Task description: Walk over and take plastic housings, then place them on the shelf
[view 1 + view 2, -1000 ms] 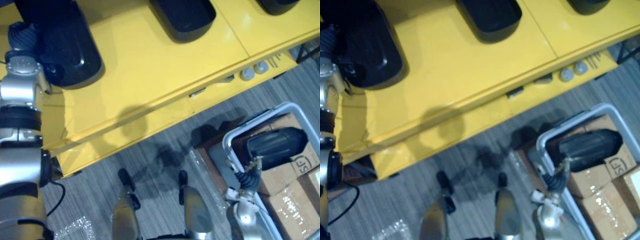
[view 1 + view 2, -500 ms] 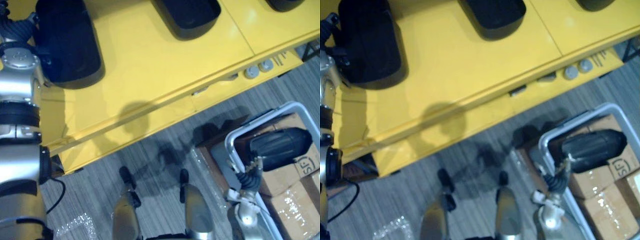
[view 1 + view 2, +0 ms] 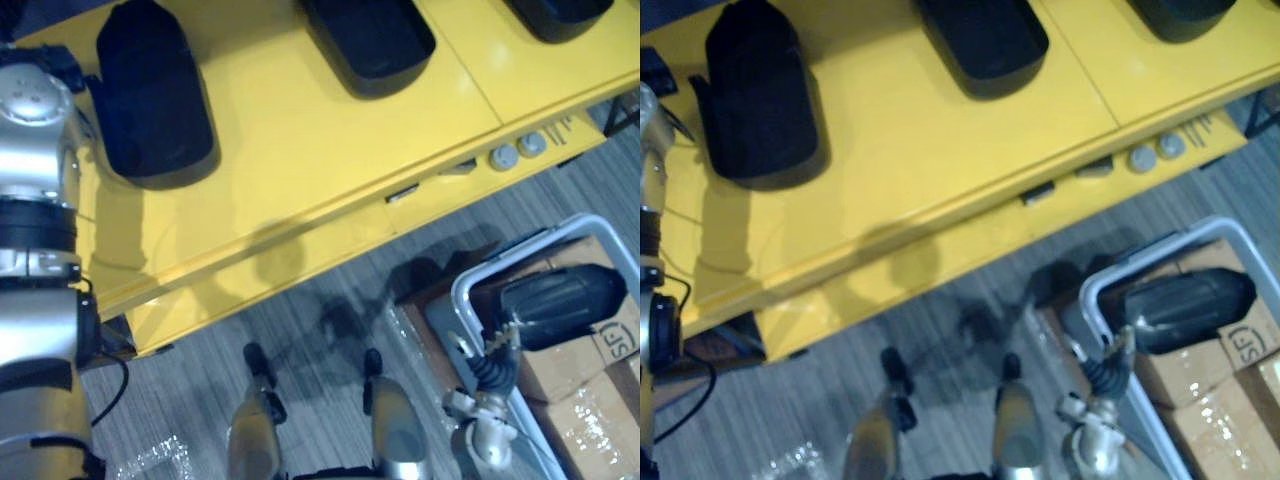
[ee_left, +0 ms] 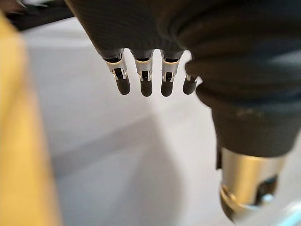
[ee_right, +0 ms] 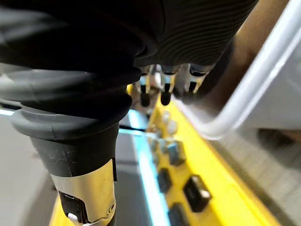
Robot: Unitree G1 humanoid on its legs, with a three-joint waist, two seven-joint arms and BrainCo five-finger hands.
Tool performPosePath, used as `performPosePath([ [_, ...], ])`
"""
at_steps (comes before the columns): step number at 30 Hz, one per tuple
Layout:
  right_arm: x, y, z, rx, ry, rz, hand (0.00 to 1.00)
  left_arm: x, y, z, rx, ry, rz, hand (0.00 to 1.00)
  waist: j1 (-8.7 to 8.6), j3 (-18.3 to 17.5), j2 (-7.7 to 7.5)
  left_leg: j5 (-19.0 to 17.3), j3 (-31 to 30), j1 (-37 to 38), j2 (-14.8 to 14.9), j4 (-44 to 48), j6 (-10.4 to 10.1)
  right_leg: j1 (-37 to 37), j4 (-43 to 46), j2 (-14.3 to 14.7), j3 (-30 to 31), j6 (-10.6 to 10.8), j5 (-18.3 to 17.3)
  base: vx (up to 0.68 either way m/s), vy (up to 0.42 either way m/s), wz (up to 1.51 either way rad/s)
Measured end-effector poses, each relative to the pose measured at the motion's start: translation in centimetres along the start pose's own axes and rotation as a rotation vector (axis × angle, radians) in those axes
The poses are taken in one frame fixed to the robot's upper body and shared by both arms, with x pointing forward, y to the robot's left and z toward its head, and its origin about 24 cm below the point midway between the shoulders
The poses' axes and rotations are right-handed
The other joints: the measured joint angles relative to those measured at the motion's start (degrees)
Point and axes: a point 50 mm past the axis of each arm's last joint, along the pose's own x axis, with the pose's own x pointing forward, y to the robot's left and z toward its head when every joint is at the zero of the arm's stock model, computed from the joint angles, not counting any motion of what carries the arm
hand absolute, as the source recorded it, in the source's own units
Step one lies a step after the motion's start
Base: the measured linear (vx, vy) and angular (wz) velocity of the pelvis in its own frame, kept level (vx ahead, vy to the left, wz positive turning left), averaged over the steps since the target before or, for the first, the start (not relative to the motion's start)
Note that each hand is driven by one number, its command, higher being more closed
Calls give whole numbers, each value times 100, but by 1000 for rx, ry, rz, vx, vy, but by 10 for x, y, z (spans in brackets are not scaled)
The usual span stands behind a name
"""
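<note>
Three black plastic housings sit on top of the yellow shelf (image 3: 300,140). One (image 3: 155,95) lies near the shelf's left end, a second (image 3: 372,40) sits around the middle of its back part, and a third (image 3: 555,15) is at its far right, cut off at the edge of the head views. All three rest flat on the yellow top, well apart from each other. Two round grey objects (image 3: 503,157) sit side by side on the lower shelf, toward its right end.

The left arm comes up at the shelf's left end, just beside the housing there. The left hand (image 4: 141,37) holds nothing. Its fingers (image 4: 146,87) hang straight and relaxed in a row, with a strip of the yellow shelf off to one side of them.

In front of the shelf's right end, down on the grey striped floor (image 3: 300,330), stands a white-rimmed bin (image 3: 540,240). It holds cardboard boxes (image 3: 560,355), and a fourth black housing (image 3: 560,300) can be seen over them. The right hand (image 5: 188,28) is at the bin, on its left side, right up against the near end of that housing and close to the bin's white rim. I cannot tell whether it grips the housing or only rests against it.
</note>
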Motion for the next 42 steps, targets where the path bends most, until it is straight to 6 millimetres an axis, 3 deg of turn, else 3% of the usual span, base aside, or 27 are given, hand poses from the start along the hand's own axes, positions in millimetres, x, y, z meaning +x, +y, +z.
performPosePath([
  [2, 5, 3, 8, -31, -65, -17, 0, 0, 4, 11, -18, -66, -16, 0, -3, -89, 82, 58, -87, 103, -20, -108, -6, 173, -97, 0, -120, 3, 2, 69, -16, 20],
  [5, 20, 5, 33, -69, -240, -89, 0, -26, 2, 6, -45, -117, -144, 0, 66, -568, 179, 57, -251, 147, -38, -110, -6, 450, -338, -1, -302, 16, 18, 113, -32, 27],
  [7, 38, -5, 69, -72, -440, -171, 0, -59, 16, -12, -42, -111, -262, 0, 140, -930, 178, 57, -344, 317, -76, -112, -6, 851, -589, -11, -435, 19, 26, 116, -45, 35],
  [8, 42, -9, 79, -65, -492, -193, 0, -67, 21, -17, -37, -103, -284, 0, 147, -1050, 183, 57, -413, 319, -86, -112, -6, 940, -663, -11, -511, 23, 29, 102, -48, 47],
  [11, 59, -25, 124, -31, -700, -250, 0, -103, 49, -39, -99, -23, -319, 0, 365, -1426, 184, 48, -638, 405, -99, -113, -15, 1364, -950, 28, -834, 8, 58, 47, -42, 42],
  [15, 71, -10, 157, 33, -798, -143, 0, -166, 80, -53, -205, 78, -325, 0, 690, -1619, 239, -40, -1037, 386, -111, -116, -65, 1708, -1171, 105, -1260, -29, 36, -58, -11, 55],
  [16, 75, 3, 160, 21, -790, -73, 0, -190, 89, -59, -221, 143, -327, 0, 872, -1674, 258, -68, -1129, 358, -131, -131, -74, 1762, -1218, 108, -1384, -55, 13, -98, 19, 45],
  [18, 78, 17, 163, 19, -782, -9, 0, -212, 100, -68, -228, 223, -294, 0, 1015, -1751, 303, -70, -1326, 256, -190, -149, -78, 1824, -1271, 112, -1571, -58, 6, -90, 18, 50],
  [23, 89, 62, 182, -2, -801, 200, 0, -251, 120, -90, -224, 398, -212, 0, 1348, -1822, 351, 98, -1532, 149, -309, -121, -24, 1990, -1424, 83, -1875, -24, 94, -27, 28, 36],
  [26, 97, 99, 187, -76, -763, 378, 0, -290, 122, -117, -151, 585, -218, 0, 1450, -1955, 158, 159, -1642, 60, -398, -121, 13, 2026, -1453, 50, -2007, 56, 164, 47, 15, 23],
  [28, 95, 121, 187, -125, -736, 502, 0, -327, 122, -142, -88, 768, -242, 0, 1567, -2024, 18, 161, -1686, 59, -415, -123, 15, 2057, -1444, 50, -2027, 49, 156, 27, -14, 14],
  [29, 94, 127, 187, -132, -737, 531, 0, -336, 124, -147, -56, 803, -241, 0, 1574, -2030, 9, 160, -1698, 59, -418, -133, 15, 2063, -1437, 50, -2033, 17, 133, 2, -15, 8],
  [31, 88, 144, 185, -159, -733, 638, 0, -373, 135, -166, 75, 947, -200, 0, 1587, -2031, 8, 146, -1717, 59, -411, -154, 36, 2054, -1407, 56, -2054, 19, 68, -33, -7, 5],
  [36, 81, 163, 171, -286, -710, 785, 0, -427, 167, -187, 284, 1163, -129, 0, 1612, -2040, -24, 138, -1837, -70, -377, -156, 8, 1982, -1414, 112, -2171, -6, 21, -25, -16, 11],
  [42, 73, 172, 151, -442, -626, 986, 0, -470, 205, -182, 449, 1288, -112, 0, 1684, -2011, -220, 219, -1832, -109, -378, -153, 2, 1965, -1407, 118, -2149, 62, 83, 25, -34, 0],
])
